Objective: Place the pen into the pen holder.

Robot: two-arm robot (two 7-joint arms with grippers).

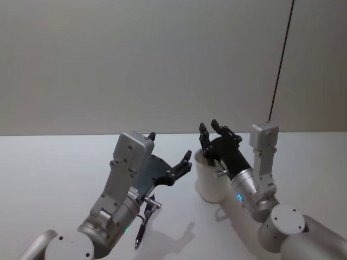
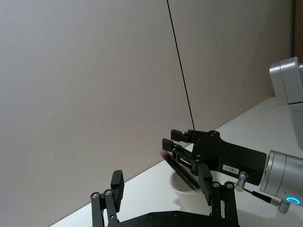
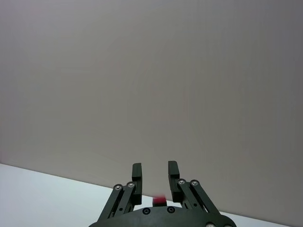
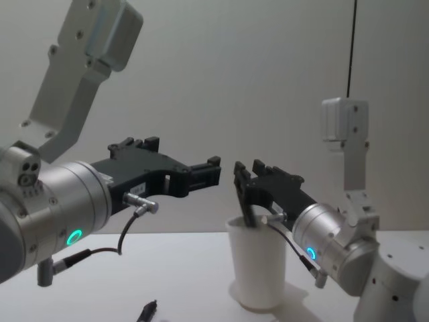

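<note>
Near left, the left gripper [image 1: 170,147] hovers with its jaws wide and empty. The right gripper [image 4: 247,173] has let go of the pen [image 2: 182,170], tilted, with its lower end inside the paper cup [image 4: 258,268] on the worktop [image 1: 65,162]. Released aslant, the pen may tip the light cup.

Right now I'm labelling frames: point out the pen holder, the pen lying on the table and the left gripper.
pen holder [image 4: 258,268]: chest view, white side wall.
pen [image 1: 139,234]: head view, middle of its barrel.
left gripper [image 1: 170,145]: head view, midway between open fingertips.
</note>
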